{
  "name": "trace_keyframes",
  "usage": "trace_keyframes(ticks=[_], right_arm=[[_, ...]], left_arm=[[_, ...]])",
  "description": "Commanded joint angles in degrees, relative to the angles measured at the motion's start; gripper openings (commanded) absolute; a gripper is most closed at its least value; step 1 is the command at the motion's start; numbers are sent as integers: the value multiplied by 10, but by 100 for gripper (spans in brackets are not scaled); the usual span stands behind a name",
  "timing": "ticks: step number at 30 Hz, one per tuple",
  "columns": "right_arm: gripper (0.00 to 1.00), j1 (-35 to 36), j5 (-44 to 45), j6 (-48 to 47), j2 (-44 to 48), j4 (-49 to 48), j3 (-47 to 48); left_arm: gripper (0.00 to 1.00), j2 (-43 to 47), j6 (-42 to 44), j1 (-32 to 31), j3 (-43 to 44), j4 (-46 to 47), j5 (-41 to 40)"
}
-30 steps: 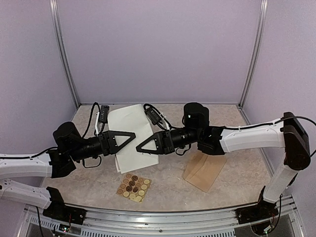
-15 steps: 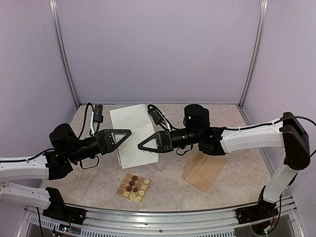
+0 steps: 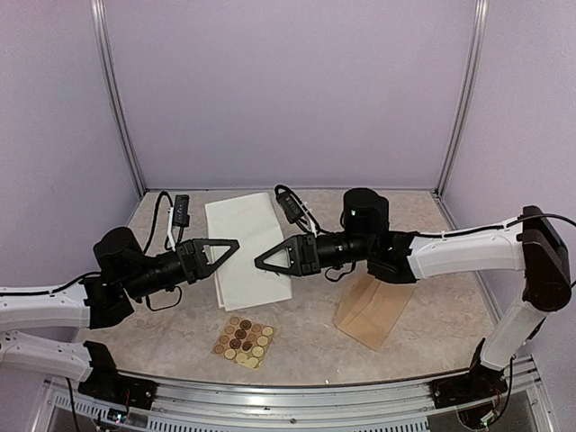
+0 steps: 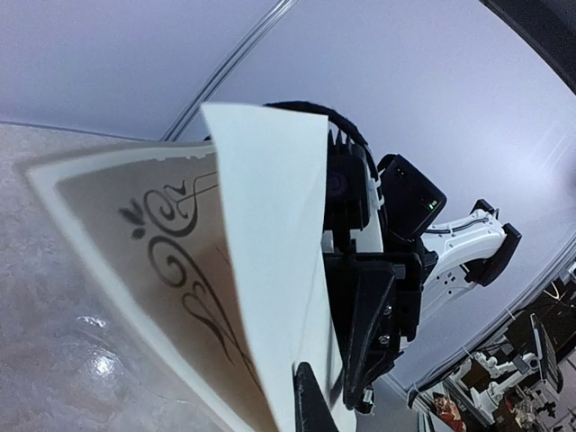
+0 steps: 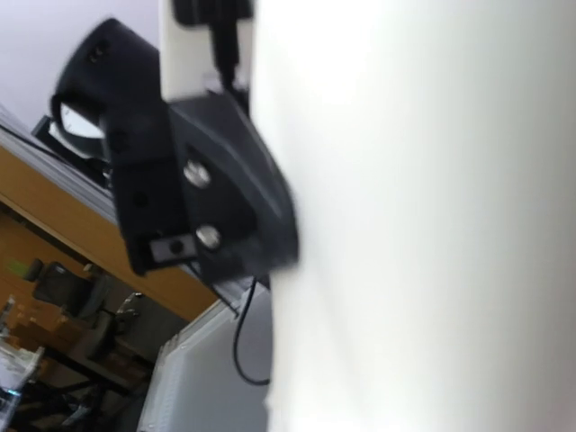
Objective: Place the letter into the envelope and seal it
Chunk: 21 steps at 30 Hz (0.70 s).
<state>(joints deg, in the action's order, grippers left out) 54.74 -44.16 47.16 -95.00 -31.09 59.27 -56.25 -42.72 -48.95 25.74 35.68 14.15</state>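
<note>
The letter (image 3: 247, 256) hangs white back up between my two grippers, above the table's middle left. My left gripper (image 3: 234, 245) is shut on its left edge. My right gripper (image 3: 260, 262) is slightly open at its right edge, so the two tips nearly face each other. In the left wrist view the letter (image 4: 265, 234) is bent over, with its ornate dark border (image 4: 175, 261) on the inner face. The right gripper (image 4: 369, 333) sits just behind it. White paper (image 5: 423, 216) fills the right wrist view and hides my right fingers. The tan envelope (image 3: 373, 311) lies flat at the right.
A small tan sheet of round stickers (image 3: 245, 340) lies on the table near the front, below the letter. Purple walls with metal corner posts (image 3: 121, 108) enclose the back and sides. A metal rail (image 3: 288, 409) runs along the near edge.
Both grippers have carried the letter slightly right and toward the back. The left arm has drawn back a little and the sheet now looks narrower. The envelope and stickers have not moved.
</note>
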Motion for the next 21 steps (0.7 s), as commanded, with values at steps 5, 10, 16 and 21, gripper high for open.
trace_keyframes(ticks=[5,10,16,21], right_arm=[[32,-18,23,-33,31,-22,11],[33,-23,36,-45,30,-20,26],[22,-24,80,-56,38,-18,30],[11,-26,100,-46,47,-29,19]], left_arm=[[0,-26,10,-4,-2,29,82],[0,-39,9,-9,1,36,110],[0,-53,9,-15,6,35,128],[3,-61,10,-17,8,32,127]])
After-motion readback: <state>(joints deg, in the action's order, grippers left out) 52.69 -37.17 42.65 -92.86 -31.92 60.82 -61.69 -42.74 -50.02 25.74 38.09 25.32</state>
